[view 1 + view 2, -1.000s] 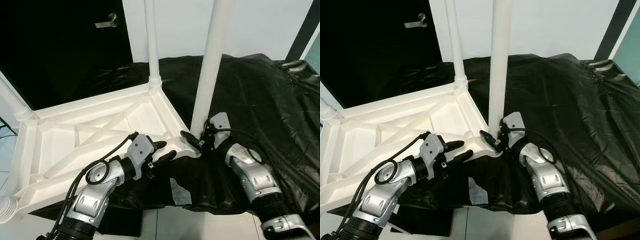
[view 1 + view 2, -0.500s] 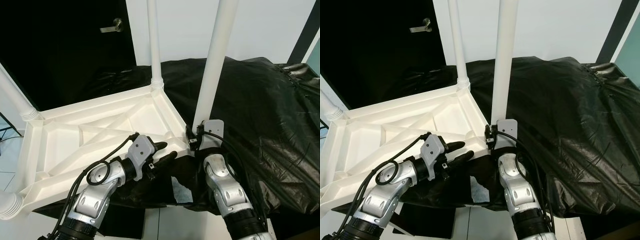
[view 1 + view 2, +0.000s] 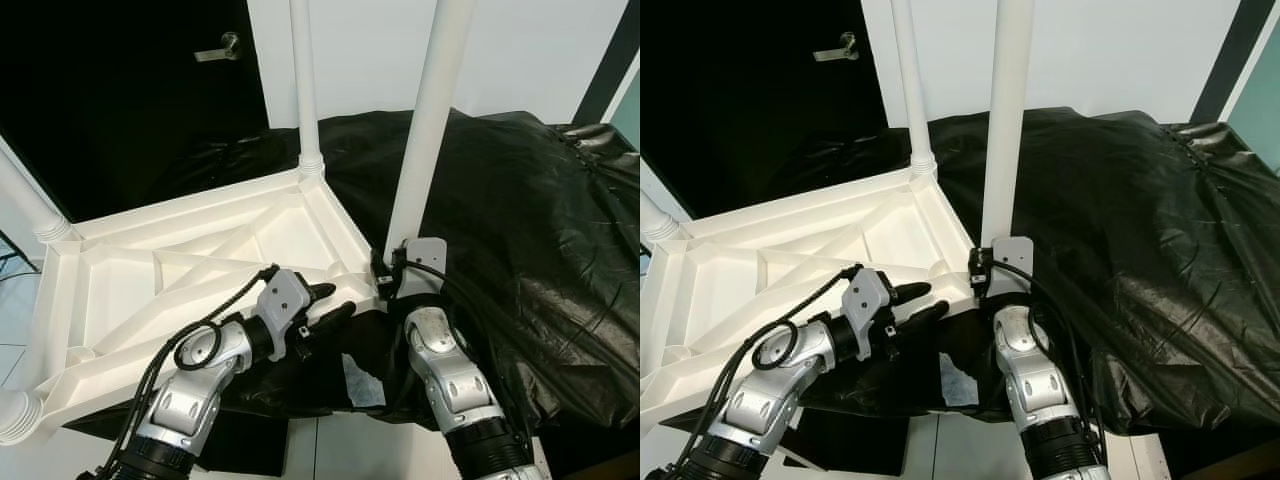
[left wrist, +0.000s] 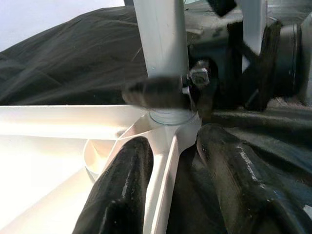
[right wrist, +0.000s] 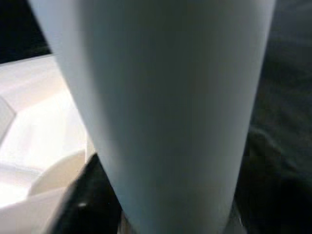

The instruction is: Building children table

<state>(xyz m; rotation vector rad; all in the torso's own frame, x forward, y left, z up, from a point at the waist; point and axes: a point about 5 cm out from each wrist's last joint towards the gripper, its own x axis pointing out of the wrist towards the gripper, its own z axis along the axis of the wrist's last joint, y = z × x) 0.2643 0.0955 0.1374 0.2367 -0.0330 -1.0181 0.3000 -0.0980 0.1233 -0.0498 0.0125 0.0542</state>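
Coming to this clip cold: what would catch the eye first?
An upside-down white table frame lies on a black sheet, its legs pointing up. At its near corner, the right claw grips the base of one tall white leg. Just to the left, the left claw has its fingers either side of the frame's edge beside that corner.

A white wall (image 3: pixel 360 50) stands behind, with a dark door (image 3: pixel 130 90) bearing a metal lever handle (image 3: pixel 218 47). Crinkled black sheeting (image 3: pixel 530 200) drapes what may be a bed; pale floor (image 3: pixel 330 450) shows below.
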